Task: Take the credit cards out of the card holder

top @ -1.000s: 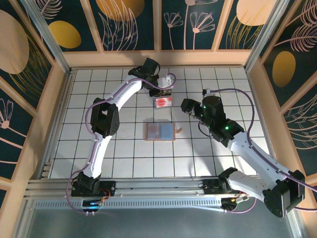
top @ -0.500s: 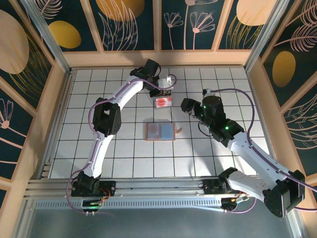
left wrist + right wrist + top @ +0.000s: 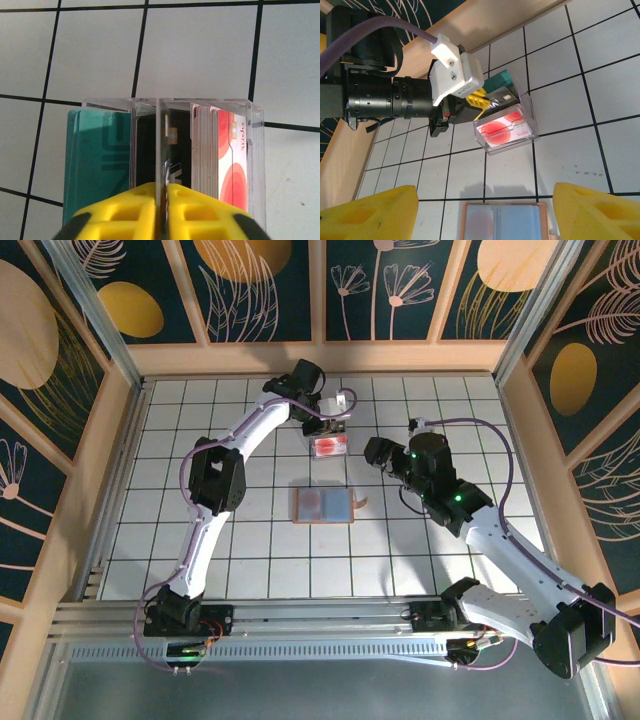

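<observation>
The tan leather card holder (image 3: 325, 505) lies opened flat on the white gridded desk (image 3: 250, 560) with its blue-grey inside facing up. Its long axis runs left to right, and its small strap tab is on the right edge. I cannot tell whether any card sits in its pockets; the left pocket shows only a faint reddish tint.

Just past its far edge, not touching it, stands a clear plastic box (image 3: 330, 445). The box holds teal-green plastic cards (image 3: 97, 165) on one side, a dark card with a chip (image 3: 147, 145) in the middle, and pink-white plastic cards with red circles (image 3: 232, 160) on the other side.

The left end effector (image 3: 161, 192) meets that box from the far side. Its yellow fingers are narrow with a thin edge between them, and I cannot tell whether they grip it. The right end effector (image 3: 485, 197) hangs to the right of the box, wide and holding nothing. In its wrist view the card holder sits between its 2 fingers at the lower edge.

The card holder therefore lies toward the near side of both end effectors, and the right arm looks freer to reach it.
</observation>
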You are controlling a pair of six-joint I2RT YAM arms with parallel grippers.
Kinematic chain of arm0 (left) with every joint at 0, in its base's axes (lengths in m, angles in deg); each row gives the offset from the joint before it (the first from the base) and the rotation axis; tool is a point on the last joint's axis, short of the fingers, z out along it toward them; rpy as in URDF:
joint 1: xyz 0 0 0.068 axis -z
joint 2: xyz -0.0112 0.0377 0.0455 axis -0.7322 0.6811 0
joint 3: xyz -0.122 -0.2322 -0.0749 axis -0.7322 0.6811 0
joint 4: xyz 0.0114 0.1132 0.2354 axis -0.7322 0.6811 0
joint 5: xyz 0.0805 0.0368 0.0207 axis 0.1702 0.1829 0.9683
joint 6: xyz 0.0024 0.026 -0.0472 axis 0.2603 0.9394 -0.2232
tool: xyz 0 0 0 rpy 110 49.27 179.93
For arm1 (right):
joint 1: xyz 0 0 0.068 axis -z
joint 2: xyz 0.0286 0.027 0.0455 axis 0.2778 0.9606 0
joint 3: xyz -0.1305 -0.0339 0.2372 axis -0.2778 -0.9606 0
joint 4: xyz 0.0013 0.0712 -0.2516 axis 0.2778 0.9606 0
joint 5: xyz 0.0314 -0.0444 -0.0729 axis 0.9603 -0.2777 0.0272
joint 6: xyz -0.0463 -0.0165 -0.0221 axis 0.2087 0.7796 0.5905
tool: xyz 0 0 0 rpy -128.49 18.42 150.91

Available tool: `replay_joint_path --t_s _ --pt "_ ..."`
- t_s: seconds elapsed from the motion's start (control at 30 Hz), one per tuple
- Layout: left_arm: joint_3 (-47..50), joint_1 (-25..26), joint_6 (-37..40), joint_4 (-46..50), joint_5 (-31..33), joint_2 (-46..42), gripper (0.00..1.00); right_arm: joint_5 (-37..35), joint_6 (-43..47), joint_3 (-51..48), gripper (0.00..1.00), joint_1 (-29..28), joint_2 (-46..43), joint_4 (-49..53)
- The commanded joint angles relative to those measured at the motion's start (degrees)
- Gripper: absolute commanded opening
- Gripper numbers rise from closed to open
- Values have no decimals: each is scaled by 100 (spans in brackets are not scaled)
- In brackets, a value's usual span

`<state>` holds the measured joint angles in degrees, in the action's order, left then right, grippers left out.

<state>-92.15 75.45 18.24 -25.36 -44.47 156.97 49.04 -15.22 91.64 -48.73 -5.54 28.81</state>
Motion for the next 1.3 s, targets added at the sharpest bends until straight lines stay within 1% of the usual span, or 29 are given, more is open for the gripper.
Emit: replay_joint_path --t_s 0.0,0.23,0.4,0.53,0.6,0.63,0.67,0.7,0.8,0.97,1.1,1.27 --pt "-289 -26 -108 206 -24 137 17 32 -30 -22 72 43 -10 -183" --pt "-418 -26 -187 254 -39 44 17 105 -13 -17 72 42 11 -216" --pt "-417 -26 -396 246 -98 -265 18 80 4 -42 70 40 20 -180" --pt "-293 -25 -694 246 -46 -644 22 20 20 -48 68 26 50 -92" --pt "-107 -26 -847 213 -81 -885 24 -33 30 -20 66 4 94 -1" --pt "60 -26 -938 143 -100 -1053 27 -79 43 8 66 -16 130 69" --pt "307 -26 -1016 10 -103 -1244 28 -118 43 49 66 -44 182 146" --pt "572 -26 -1086 -153 -88 -1449 32 -171 48 78 65 -70 231 201" --pt "1763 -26 -1307 -1001 76 -2247 34 -343 74 185 64 -197 425 429" --pt "3801 -26 -1808 -2490 567 -3716 45 -670 112 385 62 -557 840 711" --pt "5145 -26 -2338 -3340 881 -4809 52 -809 119 574 61 -851 1276 860" --pt "6565 -26 -3016 -4049 1156 -6032 70 -932 193 930 61 -1268 2086 1051"
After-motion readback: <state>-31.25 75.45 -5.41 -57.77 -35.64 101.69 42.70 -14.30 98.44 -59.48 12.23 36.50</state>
